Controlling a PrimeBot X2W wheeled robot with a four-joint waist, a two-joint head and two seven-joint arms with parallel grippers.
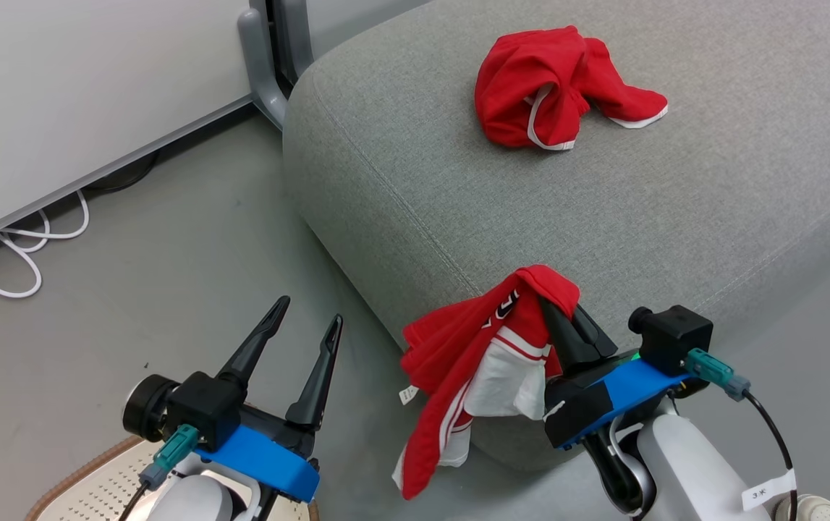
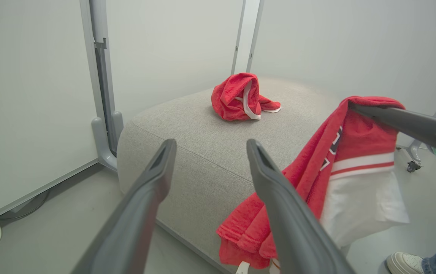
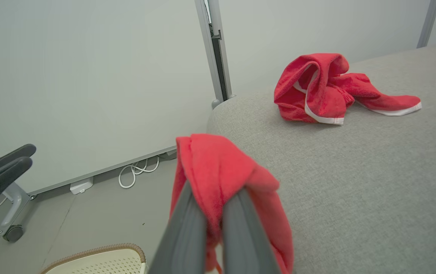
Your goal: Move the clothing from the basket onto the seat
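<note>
Right gripper, 5 o'clock in head view: fingers pinched together on red-white garment. Cloth dangles at near edge of seat, mostly off cushion. Left gripper, 7 o'clock: fingers spread, empty, above floor. Red garment already on seat, 1 o'clock. Do well: carry toward 12 until tail clears edge, lower, then release. Otherwise likely slides to floor.

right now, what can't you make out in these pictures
basket: head view, cut by the bottom edge and covered by the left arm; its inside is hidden, so whether clothing remains cannot be told.
held garment: head view, its black and white print is folded in, unreadable.
right tool: right wrist view, fingertips buried in red fabric.
shoe: left wrist view, cut by the corner.
</note>
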